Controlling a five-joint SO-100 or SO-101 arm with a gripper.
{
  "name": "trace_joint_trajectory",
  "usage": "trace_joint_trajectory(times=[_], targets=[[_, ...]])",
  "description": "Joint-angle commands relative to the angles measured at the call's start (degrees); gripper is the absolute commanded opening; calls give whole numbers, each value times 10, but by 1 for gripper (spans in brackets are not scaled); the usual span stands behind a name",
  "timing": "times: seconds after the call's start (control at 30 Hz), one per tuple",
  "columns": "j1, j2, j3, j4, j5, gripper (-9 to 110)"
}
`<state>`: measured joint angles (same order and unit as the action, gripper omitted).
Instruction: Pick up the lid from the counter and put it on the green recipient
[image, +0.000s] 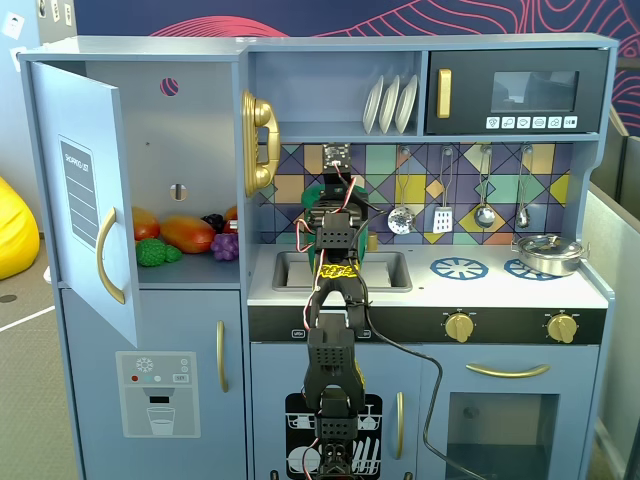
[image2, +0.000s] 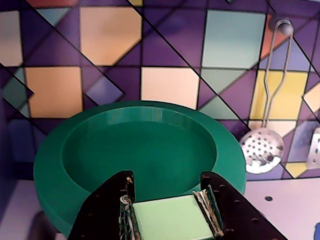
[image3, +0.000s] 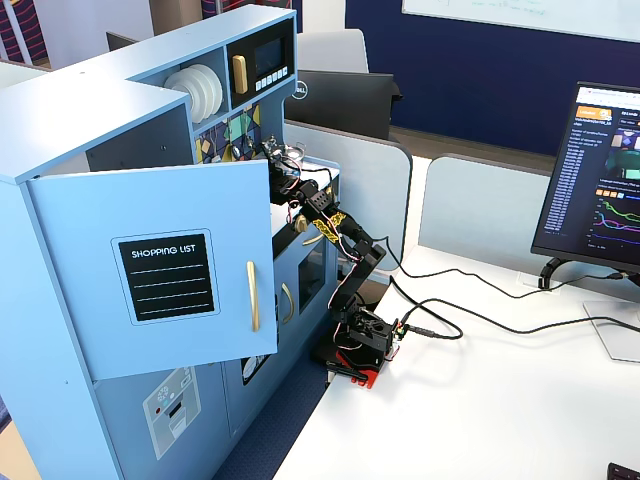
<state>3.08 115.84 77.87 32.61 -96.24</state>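
The gripper (image2: 171, 212) is clamped on the pale tab of the lid (image2: 140, 150), holding it up tilted in front of the tiled wall (image2: 170, 85); a slotted spoon (image2: 261, 147) hangs just behind, to the right.

3 white plates (image: 390, 104), 4 hanging utensils (image: 460, 210), 2 yellow knobs (image: 510, 326), 2 blue burner rings (image: 495, 268), 1 silver pot (image: 548, 252).
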Motion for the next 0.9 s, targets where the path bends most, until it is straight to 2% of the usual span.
trace_joint_trajectory(times=[0.0,0.87], targets=[[-9,-8,-37,-34,-12,0],[-16,-39,-22,-41,-18,0]])
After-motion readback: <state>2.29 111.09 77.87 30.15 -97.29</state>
